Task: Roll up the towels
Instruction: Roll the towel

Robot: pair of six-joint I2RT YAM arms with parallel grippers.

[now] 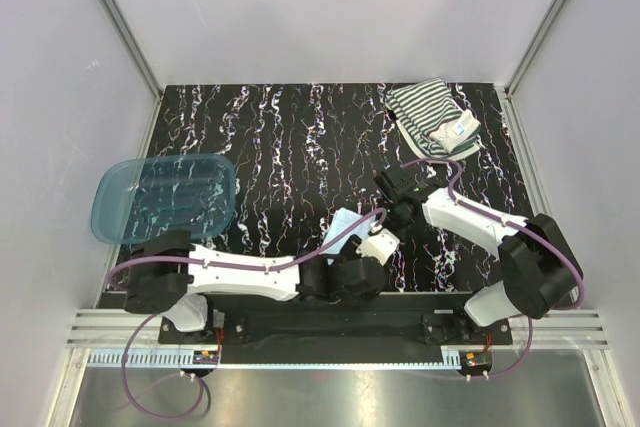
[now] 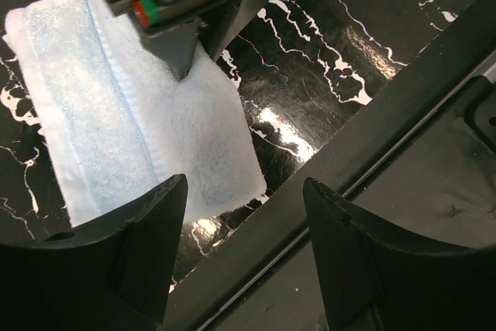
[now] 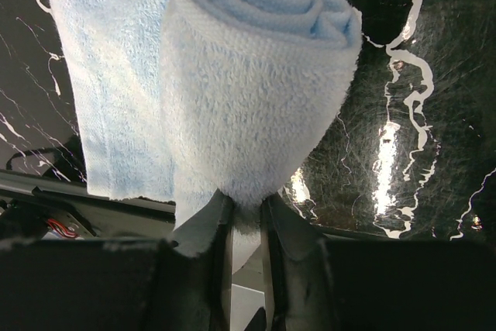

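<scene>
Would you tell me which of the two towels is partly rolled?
The light blue towel, pinched in the right gripper; the striped towel lies unrolled far right.

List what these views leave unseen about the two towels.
- Top view: most of the light blue towel lies under the arms.
- Right wrist view: the right gripper pinches the roll; the flat tail is cut off by the top edge.
- Left wrist view: that gripper covers the towel's far end.
- Striped towel, top view: patch pattern too small.

Marbled table; striped towel far-right; blue towel front; tub left.
</scene>
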